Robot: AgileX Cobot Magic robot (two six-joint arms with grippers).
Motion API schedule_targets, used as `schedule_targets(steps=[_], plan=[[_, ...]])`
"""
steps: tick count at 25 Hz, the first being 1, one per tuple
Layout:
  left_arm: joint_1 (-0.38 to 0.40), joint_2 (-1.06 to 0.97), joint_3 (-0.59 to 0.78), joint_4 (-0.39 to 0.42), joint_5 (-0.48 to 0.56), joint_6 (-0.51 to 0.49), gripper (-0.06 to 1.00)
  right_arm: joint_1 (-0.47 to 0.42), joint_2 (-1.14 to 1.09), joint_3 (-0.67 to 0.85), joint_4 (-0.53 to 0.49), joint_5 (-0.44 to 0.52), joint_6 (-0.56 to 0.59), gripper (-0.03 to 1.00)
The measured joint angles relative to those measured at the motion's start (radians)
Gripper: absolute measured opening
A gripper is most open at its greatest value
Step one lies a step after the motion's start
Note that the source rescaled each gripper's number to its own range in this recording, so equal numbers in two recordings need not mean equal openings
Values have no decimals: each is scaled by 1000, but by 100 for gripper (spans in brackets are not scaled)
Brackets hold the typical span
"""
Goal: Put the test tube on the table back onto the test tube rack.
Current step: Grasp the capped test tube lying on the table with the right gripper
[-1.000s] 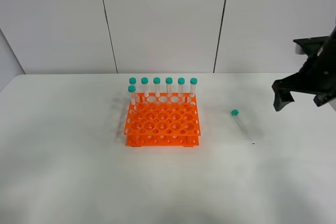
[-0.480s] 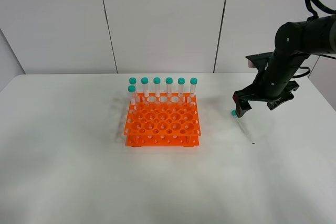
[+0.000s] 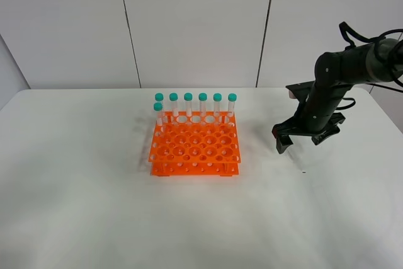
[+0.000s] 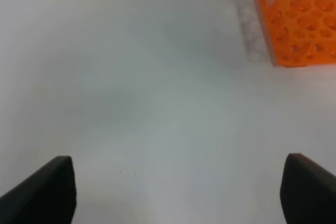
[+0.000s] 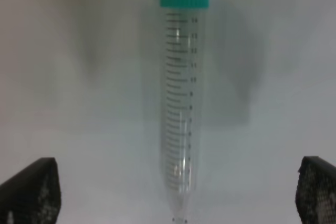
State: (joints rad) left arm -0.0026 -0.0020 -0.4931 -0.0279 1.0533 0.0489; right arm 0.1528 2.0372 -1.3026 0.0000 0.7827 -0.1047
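Observation:
The test tube [image 5: 181, 103], clear with a teal cap, lies flat on the white table [image 3: 94, 193], to the right of the orange test tube rack [image 3: 195, 146]. My right gripper [image 3: 298, 140] is open and hangs just over the tube, one finger on each side, so the exterior view hides most of the tube. In the right wrist view the tube lies midway between the open fingertips [image 5: 29, 190]. My left gripper [image 4: 181, 192] is open and empty above bare table, with the rack's corner [image 4: 299, 19] beyond it.
Several teal-capped tubes [image 3: 195, 102] stand upright in the rack's back row, and one stands just in front at the left end. A small dark speck [image 3: 304, 172] marks the table near the right gripper. A panelled wall stands behind the table.
My right arm has swung in from the right edge of the view, moving left and down until its open gripper straddles the lying tube. The rack and its tubes have not moved.

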Motion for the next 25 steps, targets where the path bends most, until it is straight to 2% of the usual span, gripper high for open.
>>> schedule_targets(steps=[6, 16, 22, 25], plan=[[0, 0, 0, 0, 0, 0, 100, -4, 52, -1, 15, -45, 9, 100], [0, 0, 0, 0, 0, 0, 100, -17, 63, -1, 40, -7, -15, 100], [0, 0, 0, 0, 0, 0, 100, -57, 63, -1, 124, 8, -71, 100], [0, 0, 0, 0, 0, 0, 100, -68, 63, -1, 123, 11, -80, 100]])
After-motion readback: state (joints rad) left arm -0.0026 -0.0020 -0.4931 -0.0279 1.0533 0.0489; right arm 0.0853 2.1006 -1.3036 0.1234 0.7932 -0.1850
